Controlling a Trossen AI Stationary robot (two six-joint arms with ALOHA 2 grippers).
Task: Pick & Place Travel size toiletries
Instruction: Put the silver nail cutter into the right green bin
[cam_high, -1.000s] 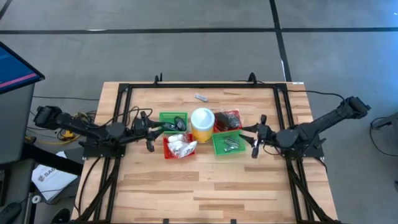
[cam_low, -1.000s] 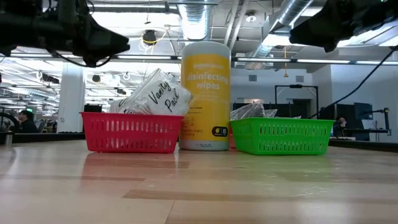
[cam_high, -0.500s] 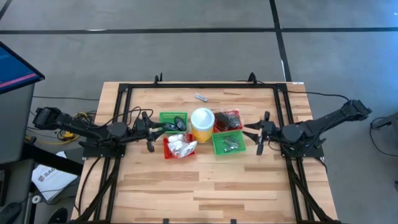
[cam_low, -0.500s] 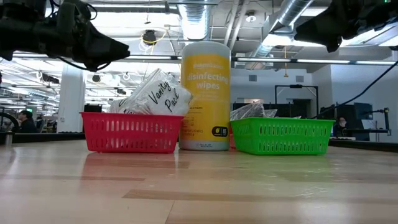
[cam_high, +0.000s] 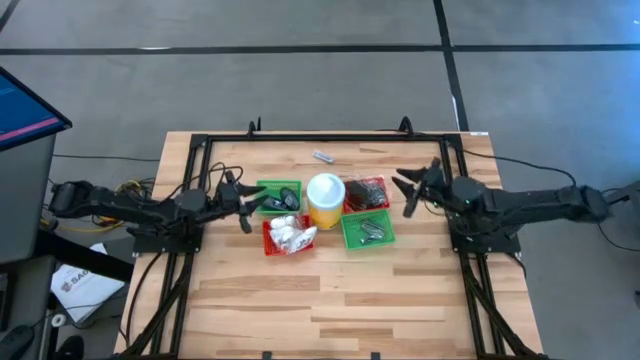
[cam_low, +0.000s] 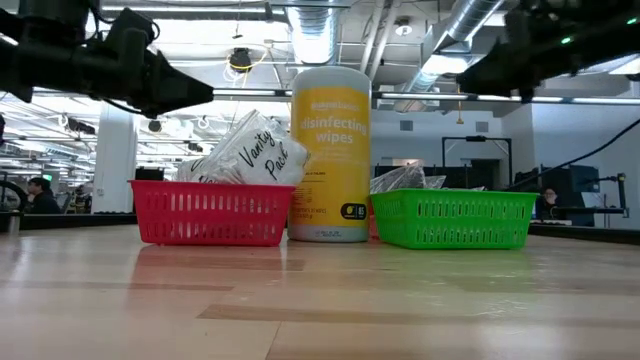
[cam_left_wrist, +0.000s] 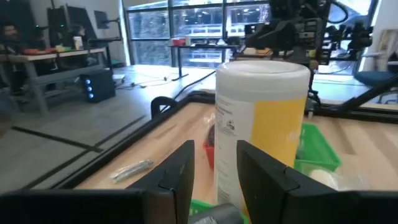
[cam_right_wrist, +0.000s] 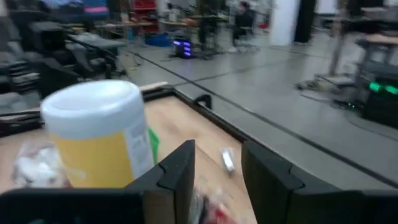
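High view: both claws, left claw (cam_high: 243, 203) and right claw (cam_high: 410, 189), hang part-open and empty beside the baskets, so next is reaching the stray packet (cam_high: 323, 156) on the counter (cam_high: 330, 290).

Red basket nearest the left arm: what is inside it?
The red basket holds white pieces in printed packets, one reading "Vanity Pack" in the low view. Anything beneath them is covered.

A: What hides behind the wipes canister (cam_low: 330, 153) in the low view?
B: The rear baskets. The green basket's (cam_low: 453, 220) contents are too small to identify.
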